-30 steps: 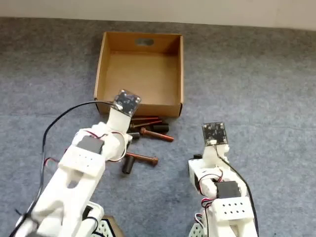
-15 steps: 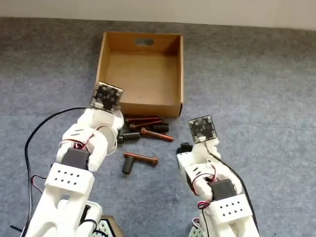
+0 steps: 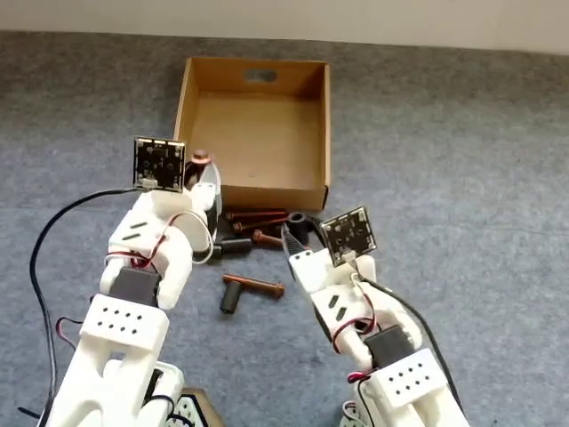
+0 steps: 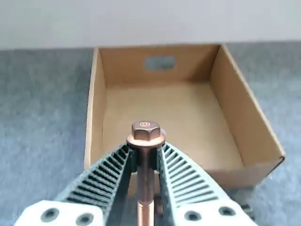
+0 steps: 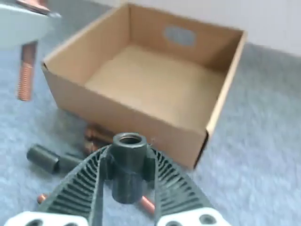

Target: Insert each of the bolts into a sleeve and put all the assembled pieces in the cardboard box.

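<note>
1. The left arm has come up off the pile and moved toward the box. The left fingers (image 4: 115,174) are clamped on a bolt (image 4: 145,176), head up and thread hanging down, just by the near-left corner of the box (image 3: 276,197).
2. The right arm has swung left and far, to the right end of the pile. The right fingers (image 5: 89,183) pinch a sleeve (image 5: 126,174) upright, its open bore facing up, just near of the box's near wall.
3. From where I stand that looks like the pick-ups are done: one bolt and one sleeve are in hand but apart, the bolt up and to the left of the sleeve. I'd judge the next step is to bring the thread end over the bore and lower it in. That will need the two well lined up.
4. The box is empty, so no assembled piece is in yet.
5. Several loose bolts (image 3: 258,285) and loose sleeves (image 3: 233,246) lie between the arms, just near of the box, so the job is only starting.
6. The counter (image 3: 462,178) has a grey, carpet-like cover. A strip of pale wall (image 3: 356,18) runs along its far edge.
</note>
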`<state>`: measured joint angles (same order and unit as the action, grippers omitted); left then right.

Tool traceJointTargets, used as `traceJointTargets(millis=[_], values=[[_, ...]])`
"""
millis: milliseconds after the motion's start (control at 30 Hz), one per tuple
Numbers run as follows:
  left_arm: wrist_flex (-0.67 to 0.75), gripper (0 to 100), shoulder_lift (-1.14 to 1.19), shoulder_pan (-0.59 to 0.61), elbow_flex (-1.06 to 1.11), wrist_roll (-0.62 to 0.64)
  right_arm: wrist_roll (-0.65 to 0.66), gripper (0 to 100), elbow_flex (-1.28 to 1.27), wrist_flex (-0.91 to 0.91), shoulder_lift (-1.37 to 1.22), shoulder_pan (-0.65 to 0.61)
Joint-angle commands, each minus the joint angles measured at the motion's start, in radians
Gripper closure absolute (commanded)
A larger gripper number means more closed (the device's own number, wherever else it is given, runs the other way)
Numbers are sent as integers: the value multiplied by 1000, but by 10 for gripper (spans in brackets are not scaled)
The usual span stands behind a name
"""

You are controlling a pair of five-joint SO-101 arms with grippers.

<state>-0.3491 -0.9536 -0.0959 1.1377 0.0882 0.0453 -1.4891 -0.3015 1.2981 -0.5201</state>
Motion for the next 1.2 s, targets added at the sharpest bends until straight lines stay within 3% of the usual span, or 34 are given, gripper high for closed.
traceJointTargets(millis=[0, 300, 633, 867, 1033, 1167], values=[[40, 993, -30, -45, -12, 5, 5, 993, 67, 42, 8, -15], [38, 993, -56, -125, -18, 5, 3, 993, 25, 45, 8, -19], [38, 993, -437, -176, 54, 5, 3, 993, 62, 50, 10, -28], [52, 993, -530, -202, 127, 5, 2, 993, 176, 42, 10, -35], [51, 993, -529, -211, 124, 97, -163, 993, 189, 1, 12, -22], [51, 993, -529, -213, 124, 121, -169, 993, 189, -24, 22, -13]])
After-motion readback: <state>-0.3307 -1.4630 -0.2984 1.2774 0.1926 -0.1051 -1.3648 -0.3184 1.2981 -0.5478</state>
